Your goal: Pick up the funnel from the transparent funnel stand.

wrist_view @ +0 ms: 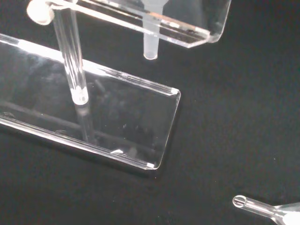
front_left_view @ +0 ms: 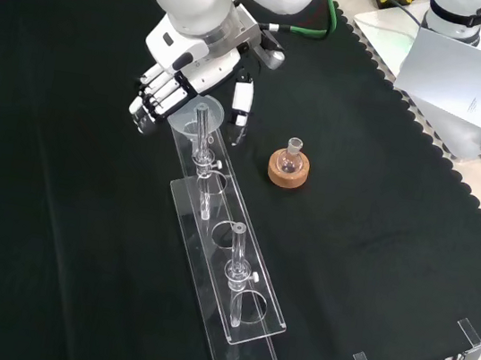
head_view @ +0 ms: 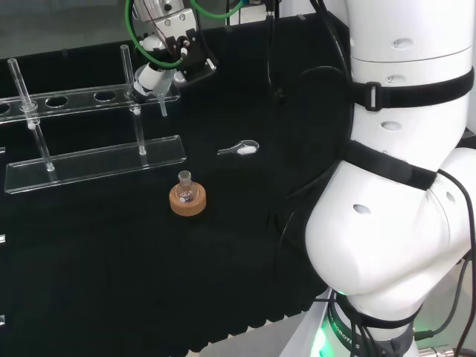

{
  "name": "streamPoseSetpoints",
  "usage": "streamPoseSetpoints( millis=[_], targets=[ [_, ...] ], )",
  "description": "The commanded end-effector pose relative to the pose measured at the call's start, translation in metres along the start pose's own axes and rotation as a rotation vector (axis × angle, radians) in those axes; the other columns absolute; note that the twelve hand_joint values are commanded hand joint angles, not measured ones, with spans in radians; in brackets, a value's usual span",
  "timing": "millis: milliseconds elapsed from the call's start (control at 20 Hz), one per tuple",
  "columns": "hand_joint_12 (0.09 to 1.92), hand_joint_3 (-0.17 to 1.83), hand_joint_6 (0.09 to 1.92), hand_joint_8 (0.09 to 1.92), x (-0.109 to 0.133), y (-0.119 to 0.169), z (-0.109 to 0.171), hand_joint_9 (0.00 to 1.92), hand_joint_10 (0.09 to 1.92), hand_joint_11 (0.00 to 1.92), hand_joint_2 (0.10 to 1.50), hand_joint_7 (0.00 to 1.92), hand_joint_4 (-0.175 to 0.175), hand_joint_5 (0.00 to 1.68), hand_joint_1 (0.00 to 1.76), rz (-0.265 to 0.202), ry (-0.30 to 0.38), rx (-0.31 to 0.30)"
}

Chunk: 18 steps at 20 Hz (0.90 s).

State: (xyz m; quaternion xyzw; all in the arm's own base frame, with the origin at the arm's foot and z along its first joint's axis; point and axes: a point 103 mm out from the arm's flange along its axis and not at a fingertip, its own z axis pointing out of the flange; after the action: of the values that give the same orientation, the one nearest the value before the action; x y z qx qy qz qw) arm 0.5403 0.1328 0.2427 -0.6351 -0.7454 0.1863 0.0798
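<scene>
Since I hover at the stand's far end in the front view:
Hand (front_left_view: 165, 87): fingers open, holding nothing.
Clear plastic funnel (front_left_view: 198, 114): seated in the transparent acrylic stand (front_left_view: 229, 319).
Risk: knocking the upright rod (front_left_view: 200, 134) could tip the stand.

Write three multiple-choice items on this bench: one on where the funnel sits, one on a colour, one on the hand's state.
1. Where is the funnel?
A. In the stand's end hole, by the hand
B. Lying on the cloth
C. In the flask

2. What colour is the ring under the flask?
A. Red
B. Cork brown
C. Blue

3. What is the hand doing?
A. Lifting the funnel clear of the stand
B. Holding the flask
C. At the funnel, which sits in the stand

Answers:
1 A, the front view shows its cone on the top plate beside the fingers.
2 B, the head view shows a tan ring.
3 C, the wrist view shows the stem through the plate.
</scene>
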Motion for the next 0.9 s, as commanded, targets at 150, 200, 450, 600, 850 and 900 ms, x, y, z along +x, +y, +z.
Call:
streamPoseSetpoints(
  millis=[150,200,450,600,850,900],
  targets=[
    [1.29,0.04,0.09,0.37,-0.0088,0.0016,0.0017,0.06,0.73,0.00,0.78,0.17,0.026,0.12,0.51,0.019,0.005,0.011],
    [1.30,0.04,0.09,0.39,-0.0099,0.0015,0.0021,0.07,0.75,0.00,0.78,0.17,0.027,0.14,0.51,0.020,0.007,0.012],
    [1.37,0.05,0.09,0.47,-0.0138,0.0013,0.0028,0.12,0.77,0.00,0.79,0.18,0.033,0.20,0.51,0.023,0.011,0.004],
    [1.43,0.05,0.09,0.51,-0.0144,0.0014,0.0023,0.19,0.76,0.00,0.79,0.24,0.038,0.26,0.51,0.025,0.005,0.002],
    [1.49,0.06,0.09,0.54,-0.0152,0.0026,0.0018,0.30,0.73,0.00,0.80,0.32,0.041,0.33,0.52,0.020,0.009,-0.001],
    [1.49,0.07,0.09,0.54,-0.0160,0.0029,0.0021,0.31,0.72,0.00,0.80,0.33,0.041,0.34,0.52,0.019,0.014,0.002]
  ],
)
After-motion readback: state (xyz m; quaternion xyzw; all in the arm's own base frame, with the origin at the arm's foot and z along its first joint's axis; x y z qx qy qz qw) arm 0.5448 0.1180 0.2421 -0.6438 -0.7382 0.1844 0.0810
